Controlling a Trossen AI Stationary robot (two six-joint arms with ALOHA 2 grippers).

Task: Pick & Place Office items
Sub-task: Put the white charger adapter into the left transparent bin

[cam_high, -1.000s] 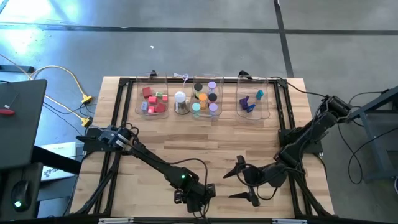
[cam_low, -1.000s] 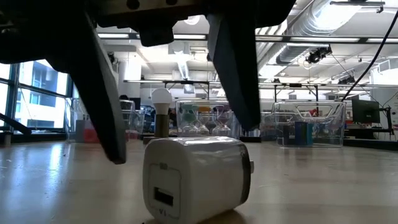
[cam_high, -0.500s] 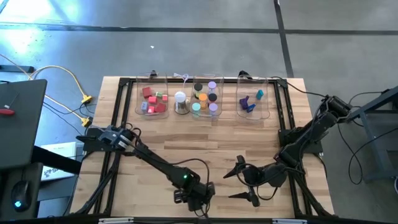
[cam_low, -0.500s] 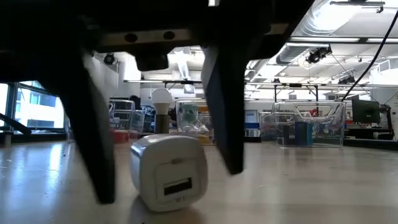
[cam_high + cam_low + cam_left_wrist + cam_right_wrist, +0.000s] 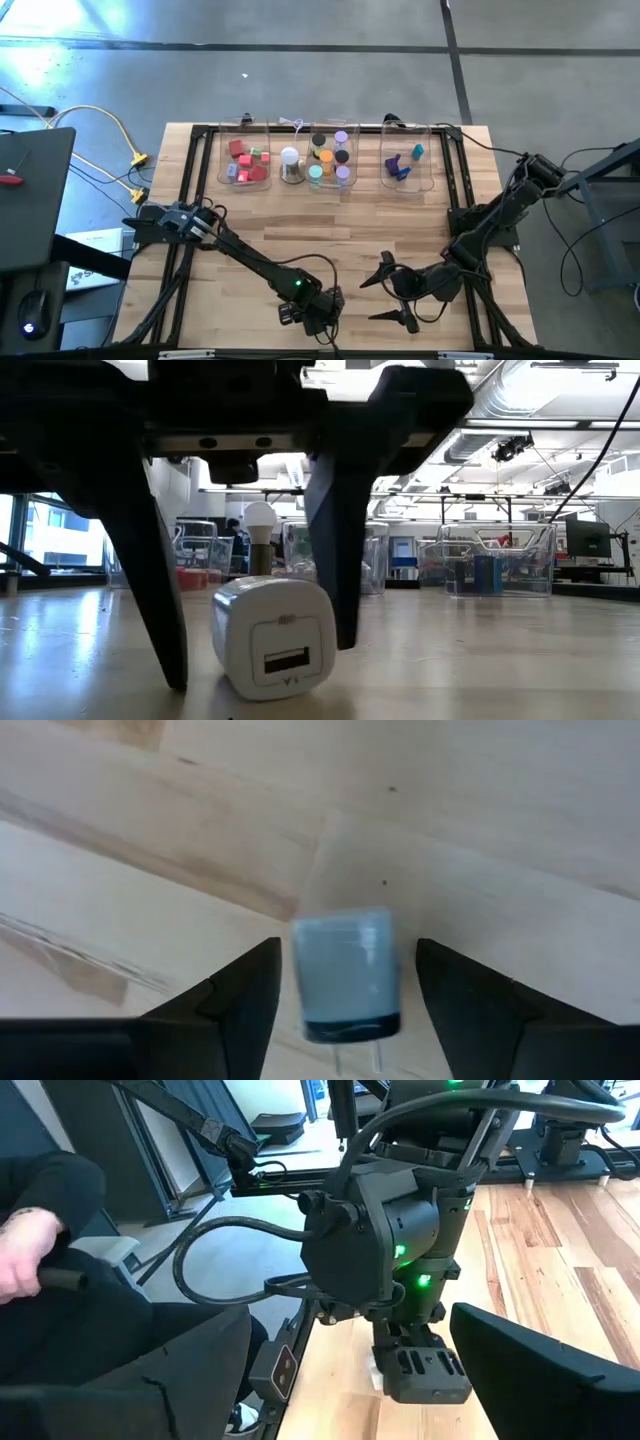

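Note:
A white USB charger block [image 5: 275,635] rests on its side on the wooden table near the near edge, its port facing the near edge. My left gripper [image 5: 347,948] hangs over it, open, with one dark finger [image 5: 150,590] on each side of the charger [image 5: 345,975] and thin gaps between. Seen from above, the left gripper [image 5: 310,316] hides the block. My right gripper [image 5: 372,298] waits open over the table just to the right. The small coloured office items lie in clear bins [image 5: 245,160] along the far edge.
Three clear bins stand at the far edge: red and pink pieces, discs [image 5: 330,160], purple and blue pieces [image 5: 405,165]. A white dome on a silvery base [image 5: 291,165] stands between the first two. A person's hand [image 5: 30,1250] shows beyond the table.
The charger has turned slightly on the table, so its port now faces the near edge more squarely, and it has slid slightly toward the table's left. My left gripper has shifted a little left with it, and its fingers have stayed about as far apart around the block.

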